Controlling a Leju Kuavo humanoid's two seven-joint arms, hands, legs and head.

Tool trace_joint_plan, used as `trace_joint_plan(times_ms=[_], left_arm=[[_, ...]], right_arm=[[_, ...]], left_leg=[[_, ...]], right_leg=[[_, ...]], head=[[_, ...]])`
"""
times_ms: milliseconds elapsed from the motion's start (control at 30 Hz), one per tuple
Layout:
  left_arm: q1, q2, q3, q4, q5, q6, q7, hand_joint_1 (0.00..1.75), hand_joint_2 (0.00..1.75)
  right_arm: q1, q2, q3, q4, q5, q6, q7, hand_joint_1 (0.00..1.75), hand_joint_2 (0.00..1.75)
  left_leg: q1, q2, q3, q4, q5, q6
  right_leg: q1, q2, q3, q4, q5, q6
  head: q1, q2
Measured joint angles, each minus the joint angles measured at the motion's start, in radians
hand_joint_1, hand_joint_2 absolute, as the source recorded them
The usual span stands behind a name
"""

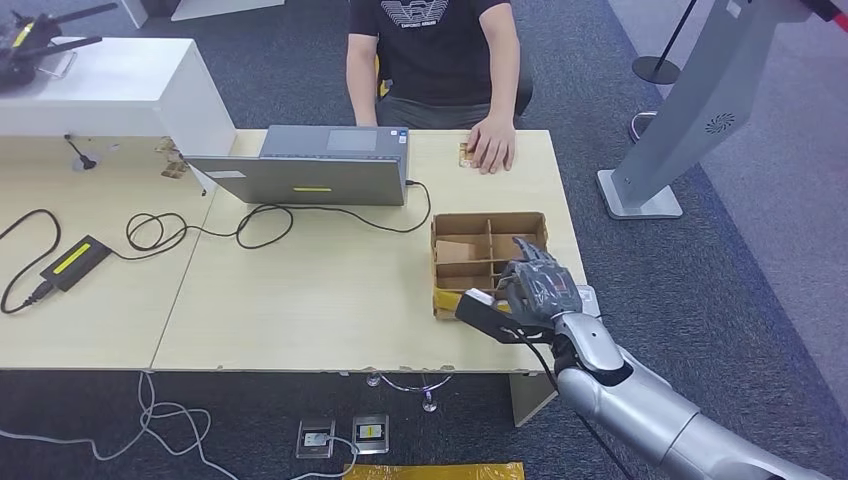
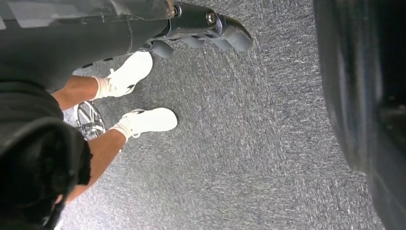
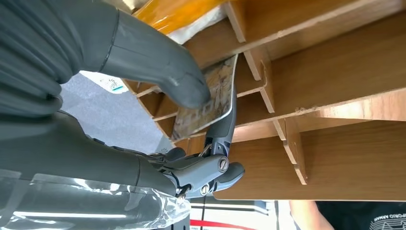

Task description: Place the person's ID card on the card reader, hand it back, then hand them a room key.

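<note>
Bright, even light; soft shadows.

An office-like reception desk for you: grey carpet (image 1: 700,260), laptop (image 1: 320,165), wooden table (image 1: 300,300), seated person (image 1: 435,50).

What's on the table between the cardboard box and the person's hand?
Nothing: in the head view the tabletop between the divided cardboard box and the person's hand is bare. The right hand pinches a card at the box's near side.

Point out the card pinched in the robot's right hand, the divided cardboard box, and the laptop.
card (image 3: 210,98), right wrist view, its patterned face.
right hand (image 1: 538,285), head view, its back.
cardboard box (image 1: 490,218), head view, its far rim.
laptop (image 1: 305,180), head view, its lid.
</note>
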Motion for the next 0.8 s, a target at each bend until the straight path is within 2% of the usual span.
trace_joint_plan(times_ms=[667,800], left_arm=[[0.0,0.0,0.0,0.0,-0.002,0.003,-0.002,0.0,0.0],[0.0,0.0,0.0,0.0,-0.002,0.004,-0.004,0.0,0.0]], right_arm=[[0.014,0.004,0.007,0.023,0.0,-0.02,0.001,1.75,1.75],[0.019,0.003,0.007,0.02,0.059,-0.048,0.023,1.75,1.75]], left_leg=[[0.0,0.0,0.0,0.0,0.0,0.0],[0.0,0.0,0.0,0.0,0.0,0.0]], right_leg=[[0.0,0.0,0.0,0.0,0.0,0.0],[0.0,0.0,0.0,0.0,0.0,0.0]], head=[[0.0,0.0],[0.0,0.0]])
